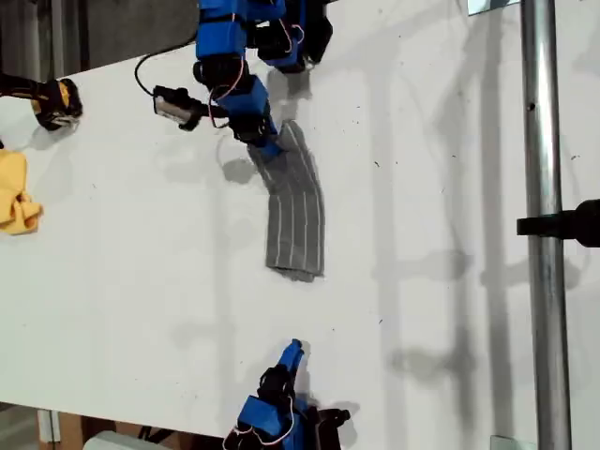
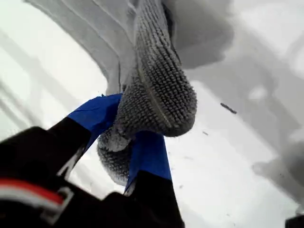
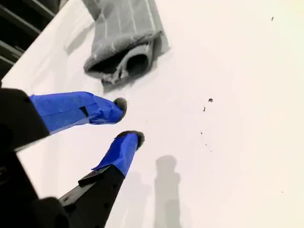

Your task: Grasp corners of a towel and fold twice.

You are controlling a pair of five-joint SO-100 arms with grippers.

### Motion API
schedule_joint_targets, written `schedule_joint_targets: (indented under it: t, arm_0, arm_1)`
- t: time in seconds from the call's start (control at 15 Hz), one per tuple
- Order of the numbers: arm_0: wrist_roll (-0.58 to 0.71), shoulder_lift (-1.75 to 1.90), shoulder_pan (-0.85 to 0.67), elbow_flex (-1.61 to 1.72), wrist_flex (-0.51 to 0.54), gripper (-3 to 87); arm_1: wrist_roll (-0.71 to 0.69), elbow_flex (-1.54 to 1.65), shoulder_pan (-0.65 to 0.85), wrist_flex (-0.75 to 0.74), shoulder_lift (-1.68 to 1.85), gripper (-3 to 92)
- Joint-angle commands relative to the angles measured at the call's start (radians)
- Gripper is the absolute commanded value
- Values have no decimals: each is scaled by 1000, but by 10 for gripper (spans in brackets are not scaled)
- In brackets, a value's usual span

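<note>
So, white desk (image 1: 112, 234), towel (image 1: 295, 216) lying folded into a narrow strip mid-desk. First end effector (image 2: 124, 124) pinching its far end, second end effector (image 3: 129, 121) spread, empty, near the other end. Probably second fold next: needs the held end brought over.

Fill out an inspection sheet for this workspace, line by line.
Surface: white table, a few dark specks.
Job's things: dark grey striped towel, bunched into a long strip, one end lifted.
Clutter: small yellow cloth at the exterior view's left edge.
Grippers: my first gripper shut on the towel; my second gripper open, empty, short of the towel's other end.
Cables: black cable by the first arm.
Surroundings: metal pole.
</note>
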Motion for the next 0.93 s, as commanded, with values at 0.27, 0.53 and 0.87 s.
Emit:
schedule_joint_targets:
  t: [0.27,0.53,0.87]
  arm_0:
    - [14,8,2,-58,-18,89]
    - [15,8,-2,-57,-11,90]
    - [12,8,3,-48,-14,90]
  arm_1:
    - [181,-8,-69,503,709,0]
    - [87,156,-61,35,465,0]
    - [20,-173,-67,-135,-298,0]
